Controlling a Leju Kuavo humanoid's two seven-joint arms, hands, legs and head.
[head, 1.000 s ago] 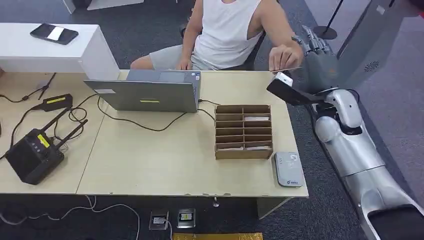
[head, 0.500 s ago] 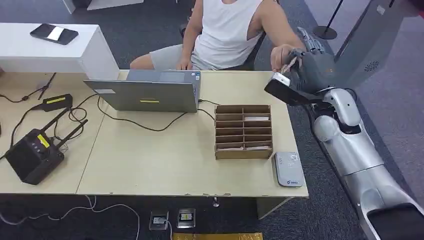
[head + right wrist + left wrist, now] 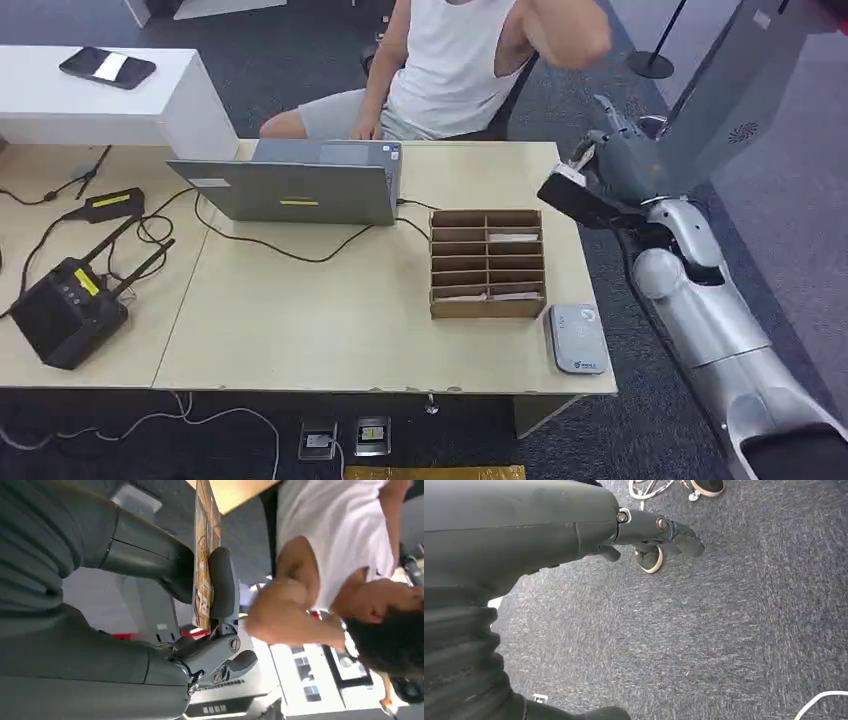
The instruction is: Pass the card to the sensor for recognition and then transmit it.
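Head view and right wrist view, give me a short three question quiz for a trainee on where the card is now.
1. True or false: the right robot hand holds the card.
2. The grey sensor lies: A) on the laptop B) at the table's near right corner, beside the cardboard organizer C) on the floor.
3. What does the left wrist view show under the left robot hand?

Key: 1 true; 2 B; 3 grey carpet.

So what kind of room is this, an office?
Probably an office or lab test area: a wooden desk with an open laptop, a cardboard card sorter and a grey card reader, on dark grey carpet.
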